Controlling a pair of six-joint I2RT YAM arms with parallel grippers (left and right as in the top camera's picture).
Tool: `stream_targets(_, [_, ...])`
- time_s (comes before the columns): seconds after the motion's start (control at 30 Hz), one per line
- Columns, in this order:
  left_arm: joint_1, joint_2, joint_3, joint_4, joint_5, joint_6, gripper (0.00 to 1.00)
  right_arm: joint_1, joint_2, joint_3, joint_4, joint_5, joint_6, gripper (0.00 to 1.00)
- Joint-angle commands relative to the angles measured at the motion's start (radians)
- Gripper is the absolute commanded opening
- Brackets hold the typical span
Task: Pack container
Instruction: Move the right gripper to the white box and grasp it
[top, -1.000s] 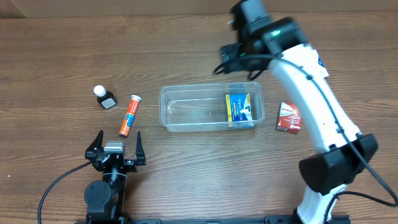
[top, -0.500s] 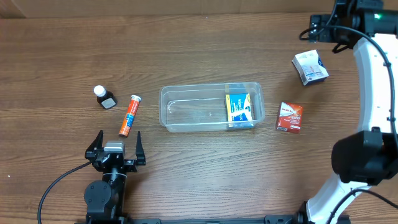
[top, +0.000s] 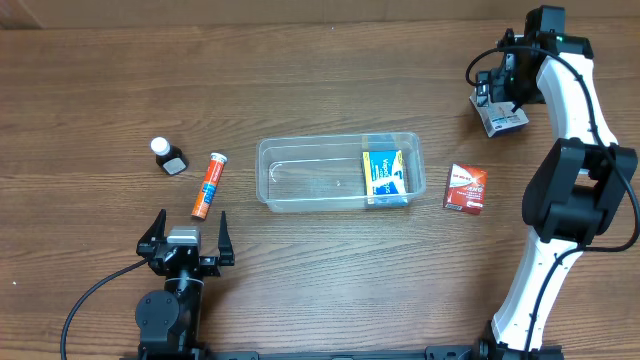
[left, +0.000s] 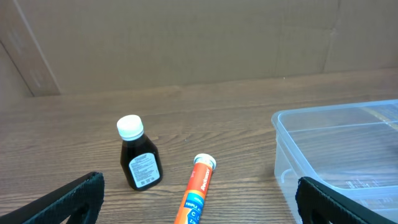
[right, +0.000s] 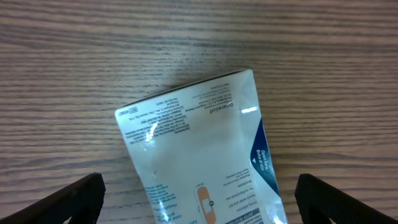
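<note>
Hovering over the white box (right: 199, 165), the right gripper (top: 497, 92) is seen released, jaws spread wide to either side of the carton and closed on nothing; in the wrist view the carton lies flat and skewed between them, untouched by either finger so far as can be told. A second ago this arm was reaching over the far right end of the container (top: 340, 141); it has since been swung out to the table's far right corner and brought down over the carton. From that it is judged that one item has been delivered and the next pick is being lined up. A red box (top: 466, 189) is left lying just right of the container. The container itself is noted mid-table: clear plastic, shallow, rounded corners, long side across the view, unmoved. A blue and yellow box (top: 385, 175) is held at its right end; the remainder is bare. To its left an orange tube (top: 208, 185) and a small dark bottle (top: 170, 157) are still waiting on the table (top: 300, 60). The left gripper (top: 190, 222) is parked near the front edge, jaws apart, empty.
</note>
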Motion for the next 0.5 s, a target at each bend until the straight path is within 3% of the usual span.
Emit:
stream_targets(0.0, [0.009, -0.009, -0.005, 0.003, 0.014, 0.017, 1.0, -0.025, 0.031, -0.006, 0.003, -0.05, -0.021, 1.0])
stream_targets(0.47, [0.009, -0.009, -0.005, 0.003, 0.014, 0.017, 1.0, -0.037, 0.056, -0.044, 0.046, -0.077, -0.047, 1.0])
